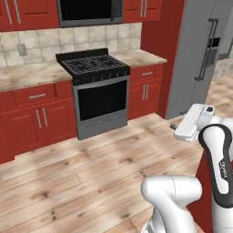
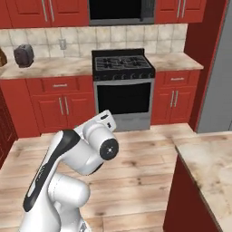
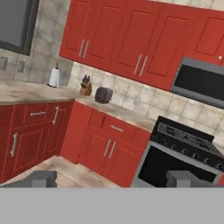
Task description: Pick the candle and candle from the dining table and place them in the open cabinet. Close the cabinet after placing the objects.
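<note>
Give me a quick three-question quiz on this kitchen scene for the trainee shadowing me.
1. True or false: the robot's hand has its dark fingers spread apart with nothing between them.
2. What sits on the beige counter left of the black gas stove in the right base view? A) dark grey toaster B) kettle C) blender
3. In the hand view, what stands on the counter beside the wooden knife block, toward the corner?

Key: 1 true. 2 A. 3 a white paper towel roll.
</note>
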Controlling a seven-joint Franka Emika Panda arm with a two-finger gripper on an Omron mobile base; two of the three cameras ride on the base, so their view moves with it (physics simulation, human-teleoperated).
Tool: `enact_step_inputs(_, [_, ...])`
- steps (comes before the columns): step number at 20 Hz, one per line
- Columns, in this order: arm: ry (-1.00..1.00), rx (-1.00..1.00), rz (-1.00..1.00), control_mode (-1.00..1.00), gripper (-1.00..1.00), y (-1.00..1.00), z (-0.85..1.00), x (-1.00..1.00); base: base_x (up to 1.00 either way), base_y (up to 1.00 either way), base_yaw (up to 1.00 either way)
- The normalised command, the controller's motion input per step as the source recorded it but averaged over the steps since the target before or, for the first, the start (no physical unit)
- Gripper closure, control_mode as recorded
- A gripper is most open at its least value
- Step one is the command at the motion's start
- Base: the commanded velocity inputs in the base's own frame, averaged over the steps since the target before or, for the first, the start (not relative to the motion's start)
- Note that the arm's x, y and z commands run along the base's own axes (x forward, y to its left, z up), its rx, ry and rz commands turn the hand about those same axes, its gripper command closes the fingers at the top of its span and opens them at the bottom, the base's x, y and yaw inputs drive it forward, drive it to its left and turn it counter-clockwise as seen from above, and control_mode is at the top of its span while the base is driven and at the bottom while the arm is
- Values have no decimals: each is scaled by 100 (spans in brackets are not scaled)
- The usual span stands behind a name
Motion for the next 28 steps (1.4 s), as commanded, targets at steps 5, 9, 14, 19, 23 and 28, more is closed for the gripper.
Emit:
enact_step_inputs(5, [0, 0, 0, 100, -100, 0, 0, 0, 86, 67, -38])
enact_step_inputs(9, [0, 0, 0, 100, -100, 0, 0, 0, 83, 73, -40])
enact_step_inputs(14, [0, 0, 0, 100, -100, 0, 0, 0, 82, 77, -40])
enact_step_inputs(19, [0, 0, 0, 100, -100, 0, 0, 0, 80, 73, -39])
enact_step_inputs(23, [0, 0, 0, 100, -100, 0, 0, 0, 78, 79, -41])
enact_step_inputs(28, [0, 0, 0, 100, -100, 0, 0, 0, 66, 60, -47])
